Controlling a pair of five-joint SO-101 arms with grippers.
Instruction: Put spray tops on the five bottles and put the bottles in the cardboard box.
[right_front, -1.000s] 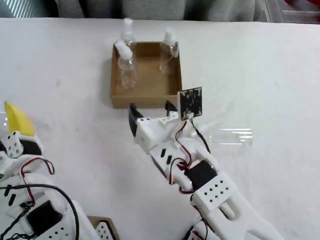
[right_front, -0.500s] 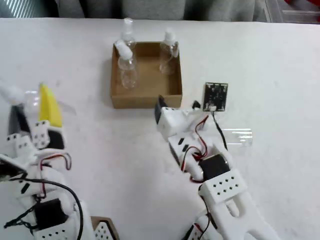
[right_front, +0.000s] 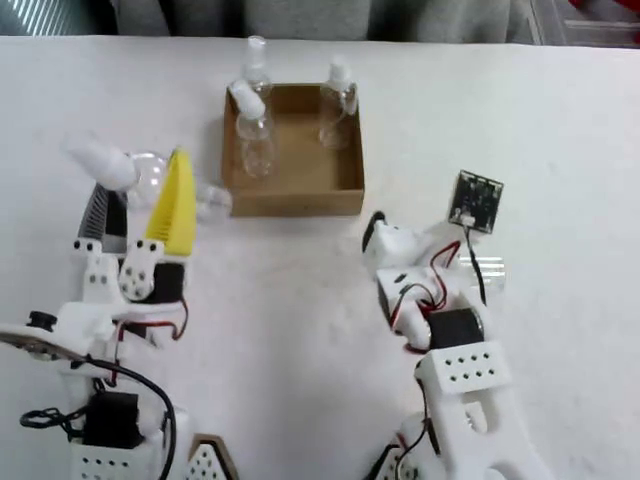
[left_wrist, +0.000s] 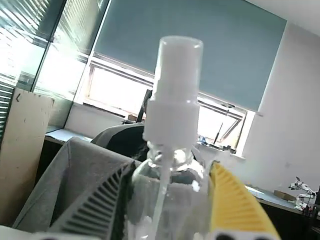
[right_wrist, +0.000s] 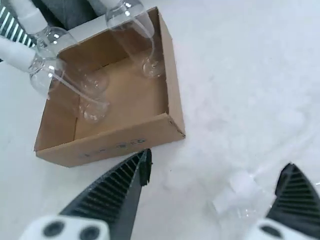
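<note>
My left gripper (right_front: 140, 182) is shut on a clear bottle (right_front: 150, 172) with a white spray top (right_front: 100, 163), held just left of the cardboard box (right_front: 345, 190). In the left wrist view that bottle (left_wrist: 167, 180) stands between the grey and yellow fingers. Two capped bottles (right_front: 255, 135) (right_front: 338, 105) stand in the box, and a third (right_front: 257, 58) is at its far edge. My right gripper (right_wrist: 215, 175) is open above the table, right of the box (right_wrist: 105, 140). A further bottle (right_wrist: 237, 202) lies on the table between its fingers, also partly visible beside the arm (right_front: 490, 268).
The white table (right_front: 300, 300) is bare in front of the box between the two arms. The right arm's camera board (right_front: 475, 200) sticks up right of the box. A grey chair back lies beyond the table's far edge.
My left arm has swung up and right with the bottle, toward the box's left side. My right arm has pulled away from the box's front, rightward toward the lying bottle.
</note>
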